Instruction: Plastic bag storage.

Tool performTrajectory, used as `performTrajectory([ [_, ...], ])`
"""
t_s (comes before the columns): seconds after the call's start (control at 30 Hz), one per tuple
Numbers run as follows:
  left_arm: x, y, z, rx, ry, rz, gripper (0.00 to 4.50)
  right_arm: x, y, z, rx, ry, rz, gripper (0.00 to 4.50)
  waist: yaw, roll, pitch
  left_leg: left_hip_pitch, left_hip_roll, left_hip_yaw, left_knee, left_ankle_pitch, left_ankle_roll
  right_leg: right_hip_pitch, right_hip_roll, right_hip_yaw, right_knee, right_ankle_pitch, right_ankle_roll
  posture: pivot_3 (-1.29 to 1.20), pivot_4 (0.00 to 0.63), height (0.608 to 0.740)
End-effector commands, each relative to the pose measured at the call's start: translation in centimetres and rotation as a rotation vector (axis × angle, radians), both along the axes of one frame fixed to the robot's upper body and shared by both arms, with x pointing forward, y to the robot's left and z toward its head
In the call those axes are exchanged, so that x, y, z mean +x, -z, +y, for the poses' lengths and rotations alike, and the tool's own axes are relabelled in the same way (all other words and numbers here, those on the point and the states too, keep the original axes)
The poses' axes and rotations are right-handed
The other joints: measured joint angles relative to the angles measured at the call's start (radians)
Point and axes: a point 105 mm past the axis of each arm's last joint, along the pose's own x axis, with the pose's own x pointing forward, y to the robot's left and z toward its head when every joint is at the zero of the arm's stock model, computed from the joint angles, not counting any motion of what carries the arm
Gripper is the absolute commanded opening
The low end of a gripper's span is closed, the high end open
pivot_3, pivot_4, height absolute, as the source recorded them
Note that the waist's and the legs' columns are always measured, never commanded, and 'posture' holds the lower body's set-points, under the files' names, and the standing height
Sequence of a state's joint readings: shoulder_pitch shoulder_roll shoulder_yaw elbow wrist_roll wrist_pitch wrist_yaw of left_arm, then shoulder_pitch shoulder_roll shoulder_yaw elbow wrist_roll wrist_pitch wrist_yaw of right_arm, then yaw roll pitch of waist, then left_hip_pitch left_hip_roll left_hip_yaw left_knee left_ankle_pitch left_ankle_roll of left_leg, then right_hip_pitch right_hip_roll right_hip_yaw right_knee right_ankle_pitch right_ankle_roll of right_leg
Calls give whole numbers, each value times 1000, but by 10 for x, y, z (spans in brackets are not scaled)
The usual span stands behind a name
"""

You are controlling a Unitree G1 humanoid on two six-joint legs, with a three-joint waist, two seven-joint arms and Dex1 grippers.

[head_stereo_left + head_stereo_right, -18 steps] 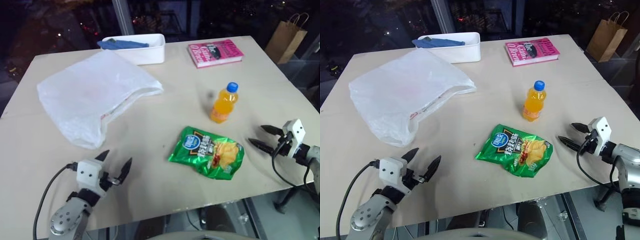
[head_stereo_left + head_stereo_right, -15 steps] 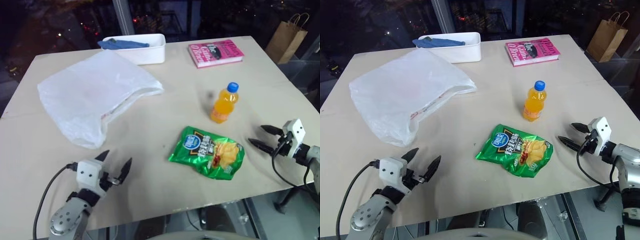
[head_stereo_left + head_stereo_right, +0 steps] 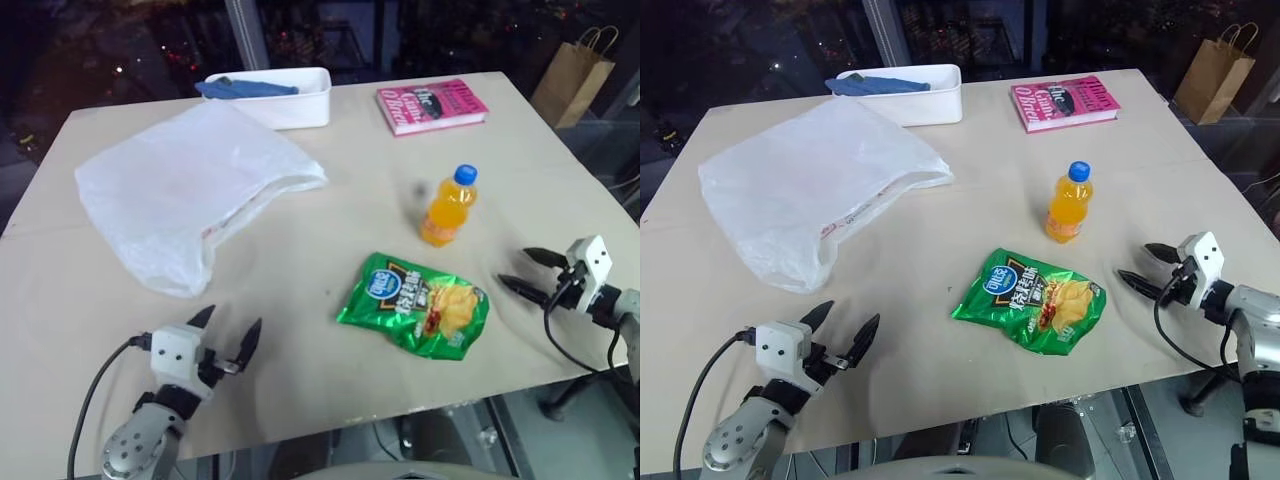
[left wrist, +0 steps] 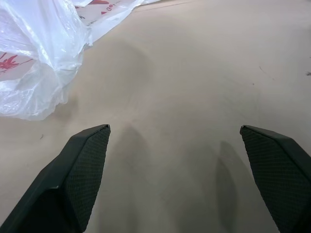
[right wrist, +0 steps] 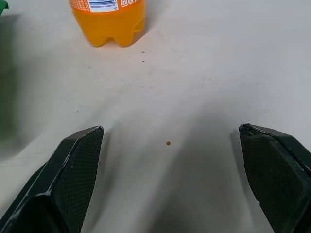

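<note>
no lettering reads clearly on the pink book, chips packet or plastic bag.

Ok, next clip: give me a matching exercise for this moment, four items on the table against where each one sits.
Items:
1. thin translucent white plastic bag
2. pink paperback book
3. orange plastic drink bottle with blue cap
4. green crinkly chips packet

Places:
A. far edge of the table, right of the white rectangular plastic tub
B. upright, just beyond the chips
C. flat at the near middle
D. spread over the left side, in front of the tub

Pairs: 1-D, 2-A, 3-B, 4-C
</note>
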State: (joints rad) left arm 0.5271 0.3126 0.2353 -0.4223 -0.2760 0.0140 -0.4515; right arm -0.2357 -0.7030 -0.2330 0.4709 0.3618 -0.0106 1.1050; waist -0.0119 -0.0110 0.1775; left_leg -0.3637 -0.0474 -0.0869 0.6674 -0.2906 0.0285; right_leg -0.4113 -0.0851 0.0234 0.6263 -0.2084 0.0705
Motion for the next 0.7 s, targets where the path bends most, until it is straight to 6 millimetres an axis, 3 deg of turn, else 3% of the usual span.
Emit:
performTrajectory([
  [0.03,-4,-12,1,0,-29,-33,4461,3,-14,-4,-11,0,-50,4500,0,0,0,0,0,0,0,0,0,0,0,0,0,0,0,0,150,740],
  [0.23,-12,-13,-7,26,-21,-27,4461,3,-13,-3,-11,-4,-50,4500,0,0,0,0,0,0,0,0,0,0,0,0,0,0,0,0,150,740],
  [0.43,-13,-34,8,147,-175,-118,4461,-4,-23,4,8,-75,-61,4500,1,0,0,0,0,0,0,0,0,0,0,0,0,0,0,0,150,740],
  [0.7,-10,-54,35,269,-383,-205,4461,-64,-91,46,334,-447,-21,4500,11,0,1,-2,0,0,1,0,1,0,0,-1,-1,0,1,0,150,740],
])
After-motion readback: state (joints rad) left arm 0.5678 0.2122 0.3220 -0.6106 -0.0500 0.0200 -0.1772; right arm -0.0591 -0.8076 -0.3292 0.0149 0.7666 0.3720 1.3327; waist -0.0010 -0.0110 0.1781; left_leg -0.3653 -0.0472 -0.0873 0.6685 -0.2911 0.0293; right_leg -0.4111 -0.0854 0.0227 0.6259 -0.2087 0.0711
